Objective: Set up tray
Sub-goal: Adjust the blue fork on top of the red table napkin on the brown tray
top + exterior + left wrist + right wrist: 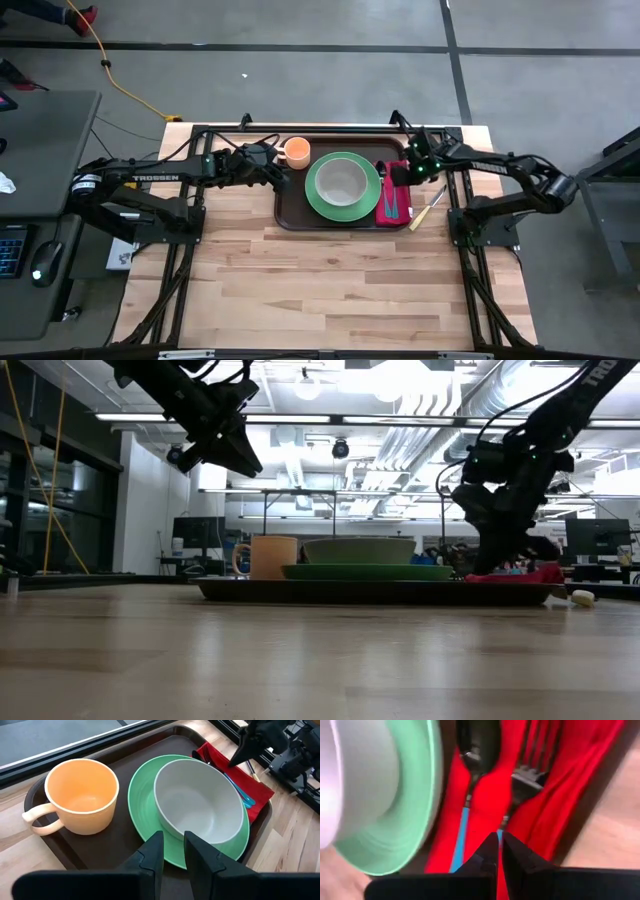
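Observation:
The dark brown tray (290,205) lies at the table's far middle. It carries an orange mug (297,152), a green plate (318,200) with a white bowl (342,180) on it, and a red napkin (393,205). A blue-handled spoon (465,820) and a fork (522,775) lie on the napkin. My left gripper (173,851) hangs part open, high over the tray's left end beside the mug. My right gripper (499,851) is shut and points down over the napkin, its tips at the end of the fork's blue handle (499,835). My right gripper comes from above onto the napkin, with its shut fingertips (490,847) at the end of the fork's handle. The fingers hide that spot, so I cannot tell whether they touch the fork or the napkin. My left gripper touches nothing.
A knife with a pale handle (432,208) lies on the bare wood just right of the tray. The arms' black frame (190,230) runs along both sides of the table. The table's near half (330,290) is bare wood.

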### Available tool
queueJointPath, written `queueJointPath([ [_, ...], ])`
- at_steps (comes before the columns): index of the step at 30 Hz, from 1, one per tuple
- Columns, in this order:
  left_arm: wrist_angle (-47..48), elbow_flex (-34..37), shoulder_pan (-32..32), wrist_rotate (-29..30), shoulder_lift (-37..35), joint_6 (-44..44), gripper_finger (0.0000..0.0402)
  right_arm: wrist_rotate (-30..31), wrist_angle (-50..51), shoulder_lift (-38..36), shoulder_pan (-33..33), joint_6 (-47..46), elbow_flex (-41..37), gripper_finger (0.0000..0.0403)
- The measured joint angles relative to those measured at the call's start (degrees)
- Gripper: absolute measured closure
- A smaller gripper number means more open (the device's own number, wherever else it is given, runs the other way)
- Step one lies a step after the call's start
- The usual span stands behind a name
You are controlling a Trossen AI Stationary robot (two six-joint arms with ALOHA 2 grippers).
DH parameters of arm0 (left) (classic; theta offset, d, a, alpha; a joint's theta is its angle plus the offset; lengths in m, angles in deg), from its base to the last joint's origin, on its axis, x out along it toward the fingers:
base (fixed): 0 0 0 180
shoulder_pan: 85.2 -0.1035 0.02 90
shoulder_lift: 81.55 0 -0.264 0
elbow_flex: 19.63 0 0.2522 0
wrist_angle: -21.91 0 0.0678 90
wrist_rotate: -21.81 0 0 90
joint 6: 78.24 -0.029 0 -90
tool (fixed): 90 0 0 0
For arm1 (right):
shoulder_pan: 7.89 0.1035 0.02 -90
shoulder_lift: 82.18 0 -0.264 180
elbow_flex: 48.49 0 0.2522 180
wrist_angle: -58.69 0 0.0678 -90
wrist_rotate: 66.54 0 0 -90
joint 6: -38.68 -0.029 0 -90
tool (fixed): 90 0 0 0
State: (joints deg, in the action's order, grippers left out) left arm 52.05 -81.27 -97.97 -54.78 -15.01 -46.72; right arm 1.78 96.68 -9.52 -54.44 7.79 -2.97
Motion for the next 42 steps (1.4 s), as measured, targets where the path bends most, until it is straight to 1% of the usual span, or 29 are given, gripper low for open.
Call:
queueJointPath([
  [9,0.0,0.0,0.0,-0.6,0.0,-0.2,0.0295,5.2,2.1,0.0,0.5,1.4,1.0,0.0403],
  [20,0.0,0.0,0.0,-0.6,0.0,-0.8,0.0295,5.1,2.1,0.2,0.5,1.1,1.0,0.0403],
  [31,0.0,0.0,0.0,-0.4,0.0,-1.3,0.0295,5.7,-0.6,5.3,4.0,-1.2,1.0,0.0403],
  [42,0.0,0.0,0.0,-0.3,0.0,-1.4,0.0295,7.1,-1.5,5.5,4.6,-1.7,1.0,0.0403],
])
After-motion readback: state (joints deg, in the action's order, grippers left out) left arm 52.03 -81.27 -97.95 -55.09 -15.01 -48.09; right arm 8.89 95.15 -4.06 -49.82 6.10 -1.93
